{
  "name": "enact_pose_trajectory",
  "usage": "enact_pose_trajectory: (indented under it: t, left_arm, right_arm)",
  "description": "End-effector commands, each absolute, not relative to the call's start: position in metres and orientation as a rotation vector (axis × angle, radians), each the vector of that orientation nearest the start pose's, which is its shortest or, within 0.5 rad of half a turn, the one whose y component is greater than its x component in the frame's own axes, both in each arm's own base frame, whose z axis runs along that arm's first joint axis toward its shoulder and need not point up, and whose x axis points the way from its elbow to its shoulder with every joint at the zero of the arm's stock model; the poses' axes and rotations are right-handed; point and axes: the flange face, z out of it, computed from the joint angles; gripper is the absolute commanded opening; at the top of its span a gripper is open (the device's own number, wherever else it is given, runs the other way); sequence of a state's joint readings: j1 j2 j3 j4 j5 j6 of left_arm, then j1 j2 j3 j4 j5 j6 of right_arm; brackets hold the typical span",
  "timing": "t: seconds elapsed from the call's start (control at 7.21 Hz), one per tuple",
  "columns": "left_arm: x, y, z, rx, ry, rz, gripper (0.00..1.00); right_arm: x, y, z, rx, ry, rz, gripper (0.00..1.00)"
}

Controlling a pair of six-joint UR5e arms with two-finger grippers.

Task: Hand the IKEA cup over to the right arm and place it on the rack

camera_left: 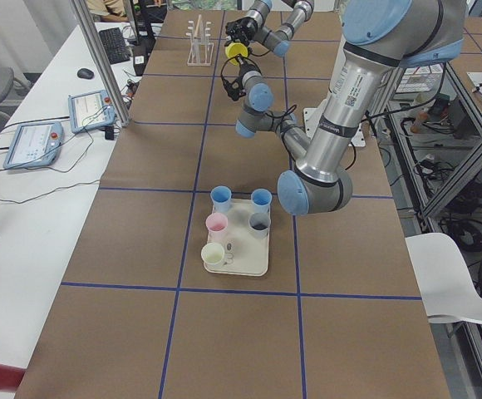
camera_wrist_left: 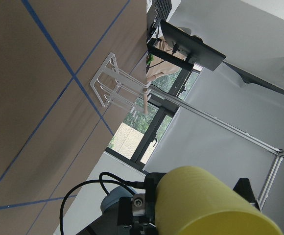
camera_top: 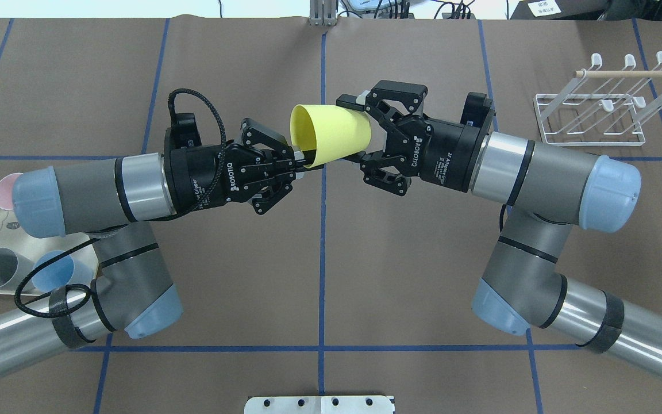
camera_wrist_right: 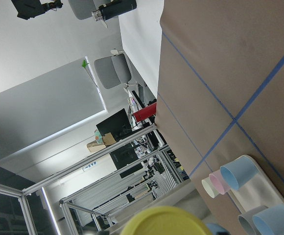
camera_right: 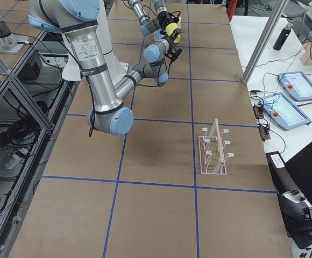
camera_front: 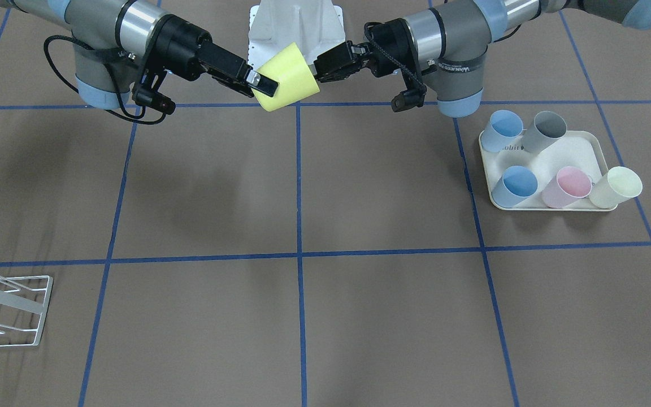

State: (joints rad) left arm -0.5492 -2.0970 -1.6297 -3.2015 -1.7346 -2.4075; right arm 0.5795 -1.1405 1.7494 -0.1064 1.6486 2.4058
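Nearest the robot, on its left, a cream tray [camera_front: 571,150] sits on the brown table [camera_top: 411,276]. Five cups stand mouth up on it, among them a pink cup [camera_front: 565,186] and a gray cup [camera_front: 546,131].

Farther out, over the middle blue tape line [camera_top: 322,259], the yellow IKEA cup [camera_top: 331,132] hangs in the air, lying sideways. Its mouth points toward the robot's left and its closed end toward the right. The left gripper [camera_top: 298,156] has its fingers pinched together on the cup's wall at the rim, with one finger inside the mouth. The right gripper [camera_top: 365,131] faces it with fingers spread wide, one on each side of the cup's closed end. Whether they touch the cup I cannot tell.

Farthest away, at the far right corner, the white wire rack [camera_top: 593,142] stands on the table, its wooden dowel [camera_top: 635,73] across the top. It is well apart from the cup.
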Motion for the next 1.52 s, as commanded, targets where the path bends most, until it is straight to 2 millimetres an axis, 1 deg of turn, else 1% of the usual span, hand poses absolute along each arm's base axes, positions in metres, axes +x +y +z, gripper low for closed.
enact_pose_trajectory:
  t: [0.0, 0.14, 0.28, 0.42, 0.55, 0.69, 0.83, 0.97, 1.11, 1.25, 1.39]
  left_arm:
    - [0.415, -0.394, 0.173, -0.406, 2.235, -0.599, 0.99]
    - [0.412, -0.396, 0.173, -0.396, 2.24, -0.598, 0.99]
    - [0.405, -0.4, 0.177, -0.373, 2.243, -0.599, 0.99]
    - [0.385, -0.41, 0.197, -0.326, 2.225, -0.628, 0.98]
    - [0.357, -0.424, 0.219, -0.249, 2.203, -0.661, 0.98]
    - [0.34, -0.448, 0.23, -0.089, 2.171, -0.667, 0.97]
    - [0.331, -0.475, 0.251, 0.06, 2.07, -0.645, 0.97]
    - [0.291, -0.517, 0.284, 0.163, 1.851, -0.556, 0.97]
    - [0.246, -0.551, 0.304, 0.26, 1.658, -0.435, 0.97]
    - [0.201, -0.573, 0.335, 0.361, 1.496, -0.371, 0.97]
    - [0.158, -0.58, 0.389, 0.486, 1.308, -0.261, 0.93]
  right_arm:
    - [-0.379, -0.395, 0.193, -0.33, -2.161, 0.752, 0.13]
    - [-0.378, -0.396, 0.192, -0.327, -2.165, 0.75, 0.07]
    - [-0.377, -0.397, 0.193, -0.312, -2.167, 0.76, 0.06]
    - [-0.37, -0.403, 0.198, -0.259, -2.174, 0.789, 0.06]
    - [-0.357, -0.413, 0.216, -0.15, -2.145, 0.789, 0.08]
    - [-0.338, -0.423, 0.246, -0.03, -2.085, 0.785, 0.08]
    - [-0.323, -0.432, 0.27, 0.129, -2.011, 0.746, 0.08]
    - [-0.314, -0.444, 0.288, 0.265, -1.922, 0.696, 0.07]
    - [-0.304, -0.455, 0.298, 0.337, -1.829, 0.63, 0.07]
    - [-0.293, -0.47, 0.304, 0.391, -1.732, 0.586, 0.07]
    - [-0.281, -0.482, 0.318, 0.453, -1.619, 0.534, 0.07]
